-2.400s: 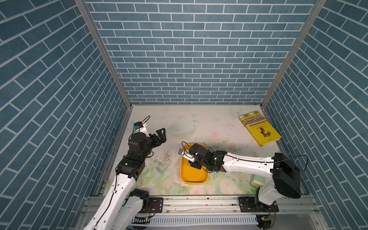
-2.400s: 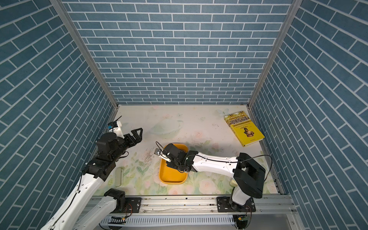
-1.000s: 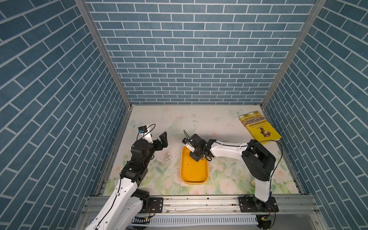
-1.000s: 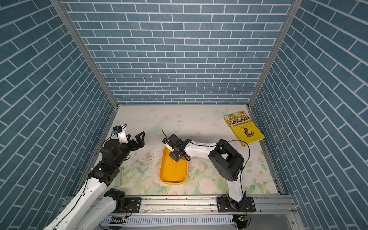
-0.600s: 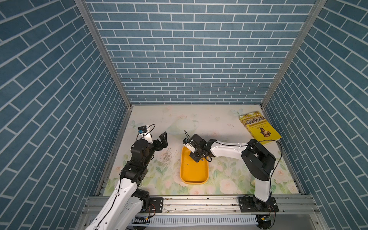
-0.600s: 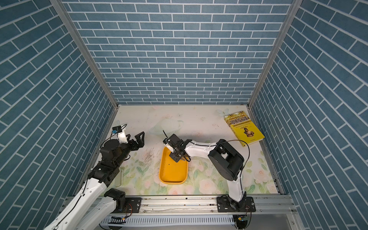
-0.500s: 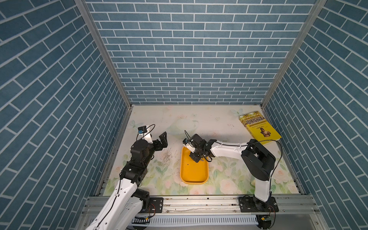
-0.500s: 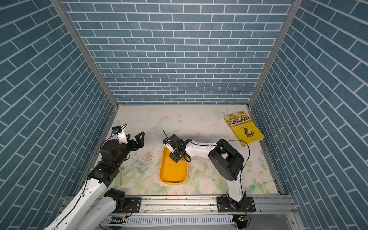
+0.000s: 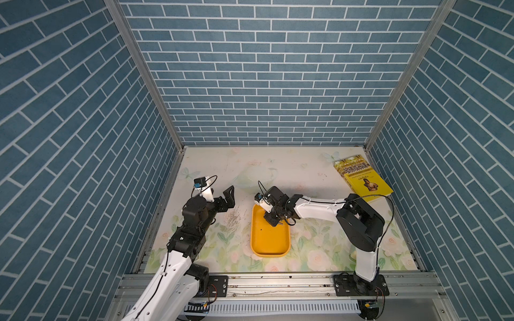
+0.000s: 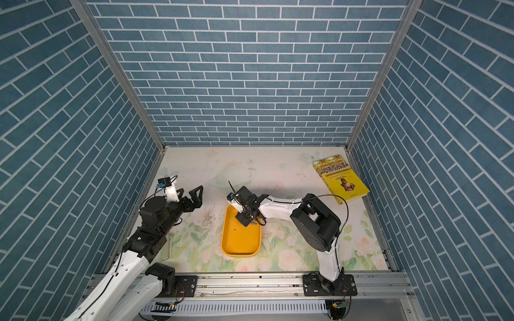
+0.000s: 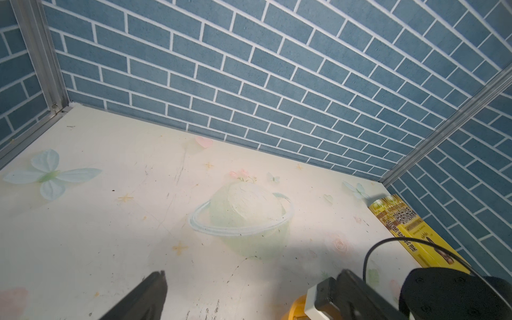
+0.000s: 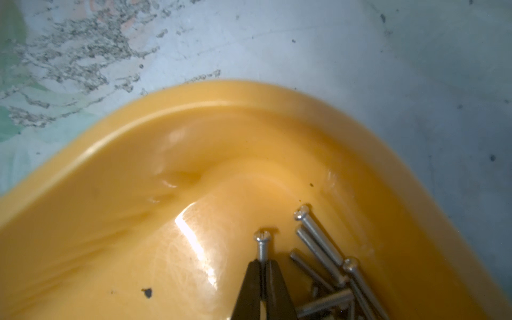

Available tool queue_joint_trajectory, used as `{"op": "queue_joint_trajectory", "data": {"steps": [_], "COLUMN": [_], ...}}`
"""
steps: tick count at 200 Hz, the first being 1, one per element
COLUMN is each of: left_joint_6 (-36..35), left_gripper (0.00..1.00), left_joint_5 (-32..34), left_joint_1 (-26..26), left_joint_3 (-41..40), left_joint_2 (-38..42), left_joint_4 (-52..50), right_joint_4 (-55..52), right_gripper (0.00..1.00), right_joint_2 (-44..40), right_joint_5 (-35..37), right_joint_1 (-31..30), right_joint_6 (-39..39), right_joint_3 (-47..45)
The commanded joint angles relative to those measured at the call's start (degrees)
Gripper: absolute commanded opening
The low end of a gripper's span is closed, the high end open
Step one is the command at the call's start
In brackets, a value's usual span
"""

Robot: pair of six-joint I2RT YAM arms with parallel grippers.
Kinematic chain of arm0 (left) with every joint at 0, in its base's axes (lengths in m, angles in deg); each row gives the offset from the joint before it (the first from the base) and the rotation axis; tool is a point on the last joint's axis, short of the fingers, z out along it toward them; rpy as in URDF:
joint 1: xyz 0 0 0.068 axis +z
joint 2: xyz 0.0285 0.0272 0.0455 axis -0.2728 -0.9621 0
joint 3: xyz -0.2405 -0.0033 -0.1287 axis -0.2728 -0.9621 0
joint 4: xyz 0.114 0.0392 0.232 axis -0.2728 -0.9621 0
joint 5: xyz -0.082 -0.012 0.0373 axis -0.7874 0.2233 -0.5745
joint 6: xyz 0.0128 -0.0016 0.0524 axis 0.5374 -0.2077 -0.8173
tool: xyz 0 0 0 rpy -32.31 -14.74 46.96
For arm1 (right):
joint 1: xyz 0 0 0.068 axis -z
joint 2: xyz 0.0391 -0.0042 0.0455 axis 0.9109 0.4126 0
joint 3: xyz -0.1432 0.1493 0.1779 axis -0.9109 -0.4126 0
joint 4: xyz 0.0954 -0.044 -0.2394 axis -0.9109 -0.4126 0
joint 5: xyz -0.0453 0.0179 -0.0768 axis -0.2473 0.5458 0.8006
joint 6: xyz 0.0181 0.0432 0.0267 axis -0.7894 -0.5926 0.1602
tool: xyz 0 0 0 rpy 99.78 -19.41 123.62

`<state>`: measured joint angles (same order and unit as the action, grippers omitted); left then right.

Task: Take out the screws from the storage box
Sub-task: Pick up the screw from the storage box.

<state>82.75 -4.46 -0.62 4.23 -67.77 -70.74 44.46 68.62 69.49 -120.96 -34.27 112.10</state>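
Centrally, one screw (image 12: 262,245) pinched between right fingers (image 12: 250,288) in a storage box (image 12: 194,94) corner, beside loose screws (image 12: 318,239). Left fingers (image 9: 228,196) spread, empty, above worktop (image 9: 278,172).

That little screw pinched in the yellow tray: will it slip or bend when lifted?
Probably stiff: the screw is straight metal. It may swivel or slip, since the jaws pinch only its thin round shaft. Dropped, it likely rolls.

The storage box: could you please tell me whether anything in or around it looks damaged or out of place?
Only wear: a patch of dark scratches marks the tabletop beside the storage box, and a dark fleck lies on the box floor.
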Motion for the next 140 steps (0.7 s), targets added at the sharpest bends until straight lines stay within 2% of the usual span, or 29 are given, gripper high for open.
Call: {"op": "queue_joint_trajectory", "data": {"steps": [1,61,84,115,140], "left_joint_6": [-0.8,-1.4,-1.4,-1.0,-1.0], "left_gripper": [1.0,1.0,0.99,0.98,0.97], "left_joint_5": [-1.0,-3.3,-5.7,-8.3,-9.3], "left_joint_1": [-0.3,-0.5,-1.0,-2.9,-6.4], "left_joint_3": [-0.5,0.0,0.3,2.3,3.9], "left_joint_2": [-0.1,-1.8,-2.6,-5.3,-8.1], "left_joint_4": [0.8,1.8,2.3,1.9,1.7], "right_joint_4": [0.8,4.1,4.7,5.6,7.1], "right_gripper": [0.0,0.0,0.0,0.0,0.0], "right_joint_2": [-1.5,-9.4,-12.6,-19.4,-26.1], "right_joint_5": [-1.8,-2.8,-1.1,2.1,4.3], "right_joint_1": [0.0,0.2,0.5,3.5,6.8], "right_joint_6": [3.1,7.5,8.0,8.2,7.9], "right_joint_3": [0.2,-2.1,-3.9,-8.3,-13.5]}}
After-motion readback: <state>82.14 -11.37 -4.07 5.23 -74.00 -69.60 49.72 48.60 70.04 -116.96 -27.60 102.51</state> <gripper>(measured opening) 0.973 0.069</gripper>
